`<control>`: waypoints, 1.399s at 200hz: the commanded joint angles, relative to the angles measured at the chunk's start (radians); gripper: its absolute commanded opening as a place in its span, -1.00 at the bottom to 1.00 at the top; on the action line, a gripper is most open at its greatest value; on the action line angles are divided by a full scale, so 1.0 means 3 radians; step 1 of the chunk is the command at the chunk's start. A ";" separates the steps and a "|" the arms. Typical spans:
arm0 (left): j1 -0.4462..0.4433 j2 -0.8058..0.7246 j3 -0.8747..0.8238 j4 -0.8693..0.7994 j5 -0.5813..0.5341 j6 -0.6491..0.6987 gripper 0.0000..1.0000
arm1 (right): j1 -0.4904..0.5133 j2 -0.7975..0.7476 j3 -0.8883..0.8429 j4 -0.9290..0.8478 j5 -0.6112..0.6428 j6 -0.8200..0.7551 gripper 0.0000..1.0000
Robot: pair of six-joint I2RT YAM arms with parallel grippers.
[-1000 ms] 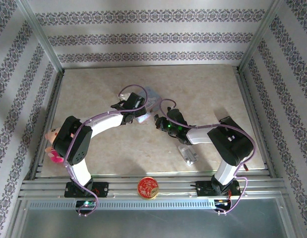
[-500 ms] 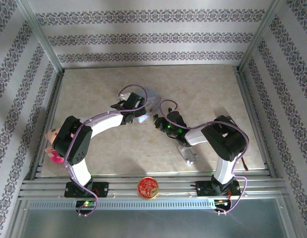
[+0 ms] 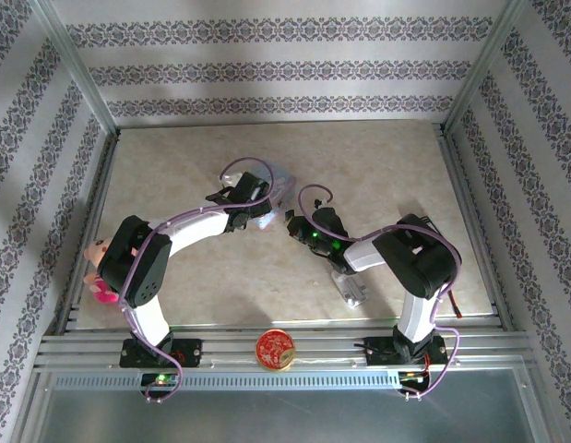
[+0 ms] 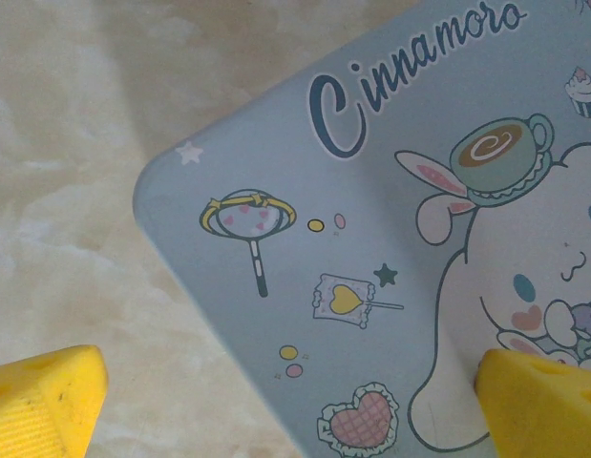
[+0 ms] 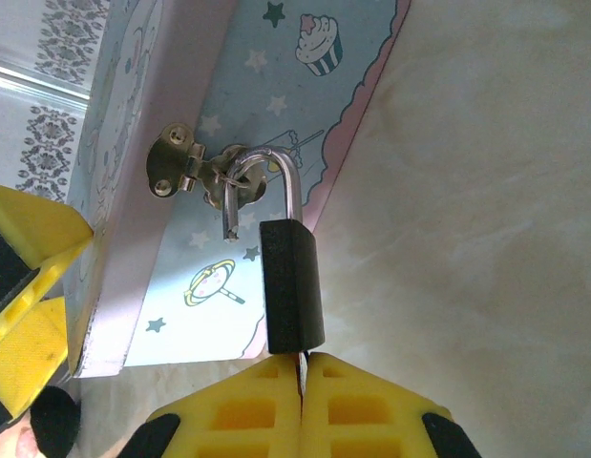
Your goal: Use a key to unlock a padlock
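The padlock, a small black body with a silvery shackle, hangs from the hasp on the side of the pale blue tin. The shackle's short leg stands free of the body. My right gripper is shut right under the padlock, on the key. Only a thin sliver of the key shows between the yellow fingertips, and it runs into the padlock's underside. My left gripper is open above the tin's lid. One of its fingers is over the table, the other over the lid.
In the top view both grippers meet at the tin in the table's middle. A silver ridged block lies near the right arm's base. A red-and-gold round tin sits on the front rail and a pink toy at the left edge.
The right arm's elbow has swung in toward the middle while its gripper stayed at the padlock. The left arm has not moved.
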 commanded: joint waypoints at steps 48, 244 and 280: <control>0.0030 0.0079 -0.0068 -0.0234 0.0120 -0.0003 0.99 | 0.0004 0.0114 0.0100 0.0434 0.0053 0.0149 -1.00; 0.0029 0.0079 -0.0134 -0.0144 0.0222 -0.0051 0.89 | 0.0056 0.0292 0.0115 0.0828 0.0201 0.0348 -1.00; 0.0030 0.0079 -0.0138 -0.0138 0.0232 -0.0058 0.88 | 0.0057 0.0317 0.0136 0.0838 0.0201 0.0375 -1.00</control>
